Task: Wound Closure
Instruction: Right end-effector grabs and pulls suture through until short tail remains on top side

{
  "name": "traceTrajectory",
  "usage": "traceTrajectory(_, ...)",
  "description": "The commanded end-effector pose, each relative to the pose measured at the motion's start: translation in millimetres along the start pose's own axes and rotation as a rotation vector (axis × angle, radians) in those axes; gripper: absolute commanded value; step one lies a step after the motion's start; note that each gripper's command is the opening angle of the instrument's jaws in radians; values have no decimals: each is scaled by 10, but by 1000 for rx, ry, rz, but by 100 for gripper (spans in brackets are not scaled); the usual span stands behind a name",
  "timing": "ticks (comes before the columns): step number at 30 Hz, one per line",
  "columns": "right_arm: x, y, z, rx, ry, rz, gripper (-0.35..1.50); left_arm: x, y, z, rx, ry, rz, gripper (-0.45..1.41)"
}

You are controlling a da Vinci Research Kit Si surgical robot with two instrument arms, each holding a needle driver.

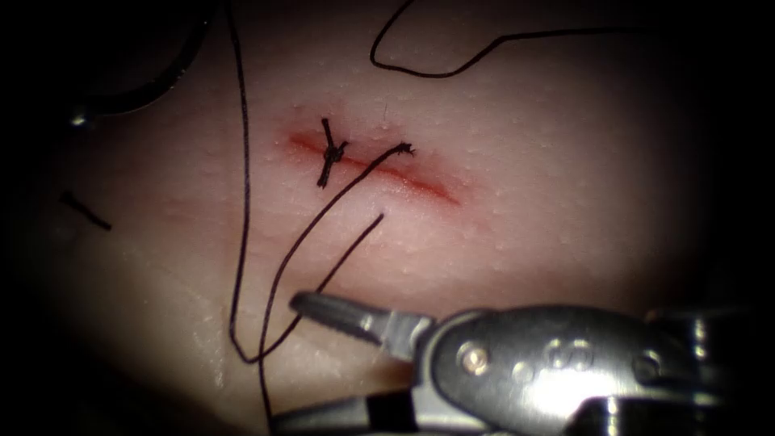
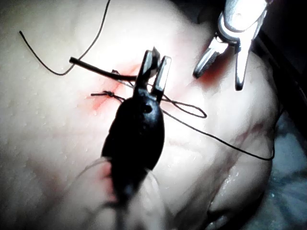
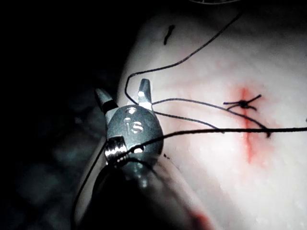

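Cut (image 1: 379, 171): a short red line, lying slantwise in the tissue (image 1: 557, 153).

**Endoscope view**
- One knot (image 1: 331, 151) sits across the cut's left end, its two trimmed tails standing up and down from it.
- The rest of the cut, right of the knot, carries no stitch.
- Thread (image 1: 242, 202) runs down the tissue left of the cut, bends into a loop below it and climbs back to an end just below the cut.
- A second strand has its frayed end just above the cut.
- A short cut end of thread (image 1: 85, 210) lies well to the left of the cut.
- The right gripper (image 1: 311, 363) comes in below the cut. It is wide open and holds nothing, with the bend of the loop just off its tips. I judge it is parked there because that is where the slack thread gathers.

**Left wrist view**
- The left gripper (image 2: 159, 55) hangs above the cut, its jaws all but closed.
- A dark needle (image 2: 103, 69) runs sideways out of them. It looks clamped near one end, though the exact spot along its curve is hard to tell.
- The needle sits clear of the tissue, with no part of it seen entering. Held up like that, it stays out of the loose strands.
- The right gripper is seen beyond the cut, spread wide and empty.

**Right wrist view**
- The right gripper is gaping, and the thread loop passes between and beneath its jaws without being pinched.
- One strand drapes over the tool's body and leads off past the cut. The knot is seen on the cut.
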Motion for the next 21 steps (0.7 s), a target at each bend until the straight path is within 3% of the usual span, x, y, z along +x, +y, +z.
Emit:
traceTrajectory(1, -12, 10, 1, -5, -2, -11, 118, -9, 5, 5, -2, 0, -7, -45)
traceTrajectory(8, -29, 38, -21, -44, -17, -65, 125, -18, 2, 3, 1, -1, -7, -45)
traceTrajectory(12, -46, 52, -33, -109, -66, -161, 106, -21, 0, 2, 7, -2, -17, -45)
traceTrajectory(21, -62, 66, -9, -128, -157, -299, 99, -22, 2, 6, 13, -6, -16, -45)
